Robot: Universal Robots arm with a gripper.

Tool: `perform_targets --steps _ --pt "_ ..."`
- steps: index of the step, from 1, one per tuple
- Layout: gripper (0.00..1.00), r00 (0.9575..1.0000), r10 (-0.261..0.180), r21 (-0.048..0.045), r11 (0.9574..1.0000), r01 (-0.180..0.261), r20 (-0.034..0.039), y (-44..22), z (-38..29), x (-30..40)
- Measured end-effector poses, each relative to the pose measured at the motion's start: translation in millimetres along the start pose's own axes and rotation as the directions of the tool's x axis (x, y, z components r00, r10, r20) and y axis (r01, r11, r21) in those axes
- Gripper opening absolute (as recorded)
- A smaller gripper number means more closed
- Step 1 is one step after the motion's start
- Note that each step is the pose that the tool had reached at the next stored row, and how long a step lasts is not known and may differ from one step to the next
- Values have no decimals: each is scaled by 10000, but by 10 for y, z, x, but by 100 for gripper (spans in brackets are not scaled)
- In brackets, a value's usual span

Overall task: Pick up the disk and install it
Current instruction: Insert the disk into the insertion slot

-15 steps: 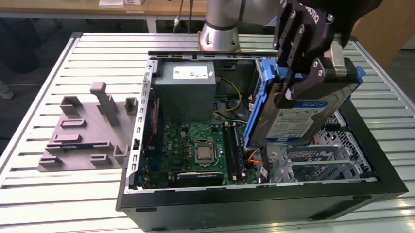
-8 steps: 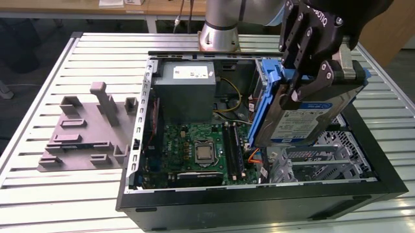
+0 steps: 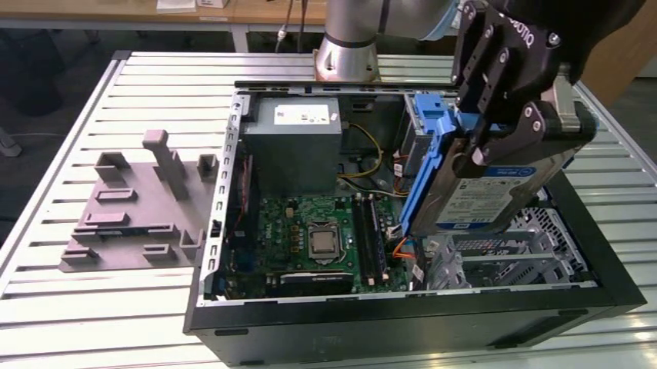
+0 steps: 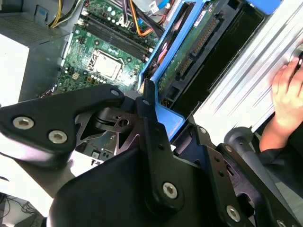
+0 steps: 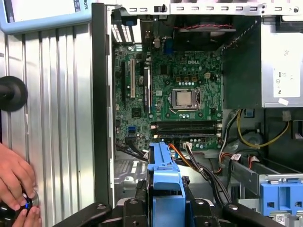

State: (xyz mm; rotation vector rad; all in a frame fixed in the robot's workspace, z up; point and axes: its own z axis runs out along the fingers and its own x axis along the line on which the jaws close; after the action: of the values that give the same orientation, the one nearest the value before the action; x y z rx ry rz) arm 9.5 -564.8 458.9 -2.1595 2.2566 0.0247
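Observation:
The disk (image 3: 491,198), a silver drive with a white-and-blue label in a blue carrier frame, hangs tilted over the exterior view's right side of the open computer case (image 3: 411,307). My gripper (image 3: 493,142) is shut on its upper end. In the second wrist view the disk's blue frame runs away from the black fingers (image 4: 149,118). In the first wrist view the blue carrier edge (image 5: 164,172) stands between the fingers, above the motherboard (image 5: 184,99).
A grey metal box (image 3: 298,146) sits at the case's back, with a blue drive bay (image 3: 429,123) beside it. A grey fixture (image 3: 138,215) lies on the slatted table at the exterior view's left. A person's hand (image 5: 14,182) rests on the table outside the case.

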Motion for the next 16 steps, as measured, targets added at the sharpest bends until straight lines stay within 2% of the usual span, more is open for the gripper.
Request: perform_targets --steps 3,16 --pt "36 10000 -1 0 10000 1 1 -54 5 24" --pt "36 10000 -1 0 10000 1 0 -319 33 47"
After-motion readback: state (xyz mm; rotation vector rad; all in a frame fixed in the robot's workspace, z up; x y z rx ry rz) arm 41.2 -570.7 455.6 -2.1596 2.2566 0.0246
